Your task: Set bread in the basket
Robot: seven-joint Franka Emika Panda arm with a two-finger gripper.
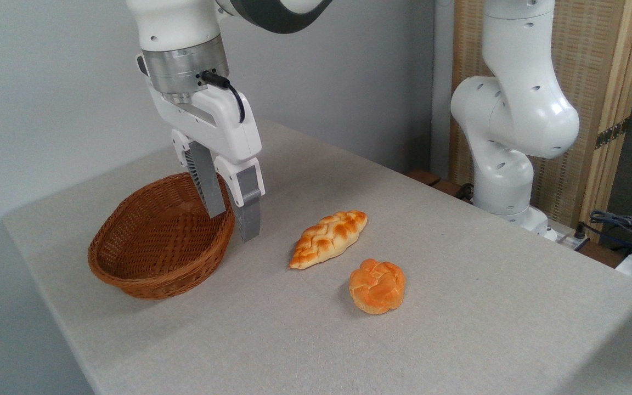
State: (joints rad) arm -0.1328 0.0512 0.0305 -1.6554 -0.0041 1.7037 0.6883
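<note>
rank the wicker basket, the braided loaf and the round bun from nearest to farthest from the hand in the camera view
1. The oval brown woven wicker basket, right beside the hand, on its left.
2. The elongated golden braided loaf, on the table to the hand's right.
3. The round orange knotted bun, farther right and nearer the camera.

A robotics lab, by the look of it: a white jointed robot arm [513, 109] is bolted beside a bare counter covered in grey cloth [458, 307], against plain grey walls, with a bundle of loose black and blue cables [623, 225] at the right edge before a wood-framed woven screen [596, 82].
</note>
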